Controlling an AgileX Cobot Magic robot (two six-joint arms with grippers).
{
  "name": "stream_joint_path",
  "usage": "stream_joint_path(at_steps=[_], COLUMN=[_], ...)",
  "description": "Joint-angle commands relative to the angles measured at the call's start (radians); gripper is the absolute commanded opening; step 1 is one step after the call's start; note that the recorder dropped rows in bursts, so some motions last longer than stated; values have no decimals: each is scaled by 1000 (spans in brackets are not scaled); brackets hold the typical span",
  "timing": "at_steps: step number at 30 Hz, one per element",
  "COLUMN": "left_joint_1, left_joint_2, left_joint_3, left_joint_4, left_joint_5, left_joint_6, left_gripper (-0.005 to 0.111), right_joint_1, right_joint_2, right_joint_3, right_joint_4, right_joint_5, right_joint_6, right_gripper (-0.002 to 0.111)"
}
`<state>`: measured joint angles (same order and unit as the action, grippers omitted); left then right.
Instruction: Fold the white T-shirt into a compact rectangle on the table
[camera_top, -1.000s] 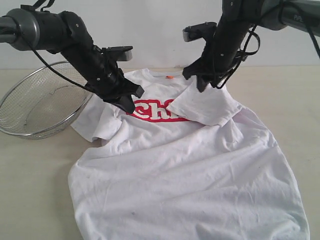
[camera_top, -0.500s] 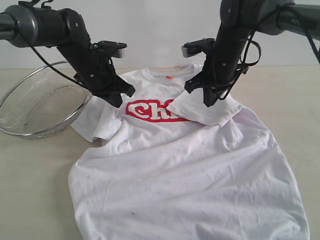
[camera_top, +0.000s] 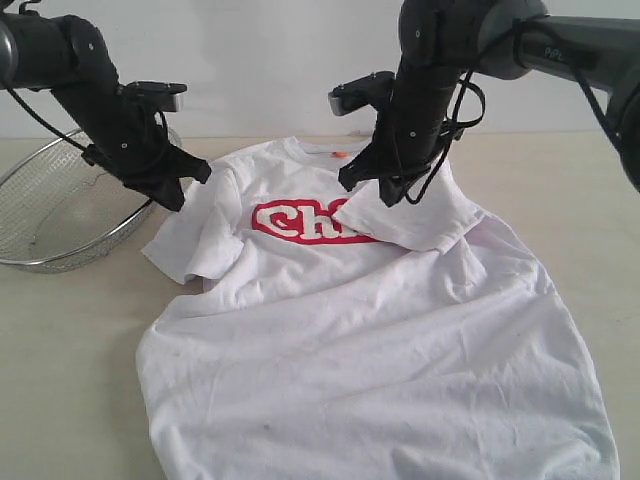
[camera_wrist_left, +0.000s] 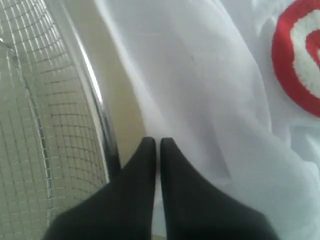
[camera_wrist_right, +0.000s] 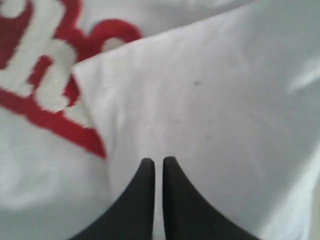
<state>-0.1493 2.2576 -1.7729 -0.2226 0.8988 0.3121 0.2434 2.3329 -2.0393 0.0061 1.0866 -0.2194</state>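
The white T-shirt (camera_top: 380, 340) lies front up on the table (camera_top: 70, 360), red lettering (camera_top: 295, 222) across the chest. Its right sleeve (camera_top: 410, 215) is folded inward and covers the end of the lettering; the other sleeve (camera_top: 195, 240) lies rumpled. My left gripper (camera_top: 178, 196) (camera_wrist_left: 157, 141) is shut and empty, hovering over the shirt's shoulder edge beside the basket. My right gripper (camera_top: 390, 195) (camera_wrist_right: 158, 161) is shut and empty just above the folded sleeve (camera_wrist_right: 210, 100).
A silver wire-mesh basket (camera_top: 40, 255) stands at the far left, its rim (camera_wrist_left: 102, 120) close to my left gripper. Bare tabletop lies left of the shirt's hem and right of it.
My left gripper has swung left, off the lettering, to the shirt's edge by the basket. My right gripper has drifted slightly left over the folded sleeve. The shirt has not moved.
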Motion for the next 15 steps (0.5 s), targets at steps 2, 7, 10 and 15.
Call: stream_joint_path(at_steps=[2, 7, 10, 15], left_joint_1=[-23, -147, -165, -165], left_joint_2=[4, 33, 85, 179], left_joint_3=[-5, -7, -7, -7], left_joint_4=[-265, -268, -265, -267], left_joint_5=[24, -54, -87, -100], left_joint_6=[157, 192, 166, 159], left_gripper=[4, 4, 4, 4], right_joint_1=[-4, -4, -17, -114], right_joint_2=[63, 164, 191, 247], right_joint_3=[3, 3, 3, 3], right_joint_4=[-182, -268, -357, -359], right_joint_5=[-103, -170, -172, -152], right_joint_6=[72, 134, 227, 239], right_gripper=[0, 0, 0, 0])
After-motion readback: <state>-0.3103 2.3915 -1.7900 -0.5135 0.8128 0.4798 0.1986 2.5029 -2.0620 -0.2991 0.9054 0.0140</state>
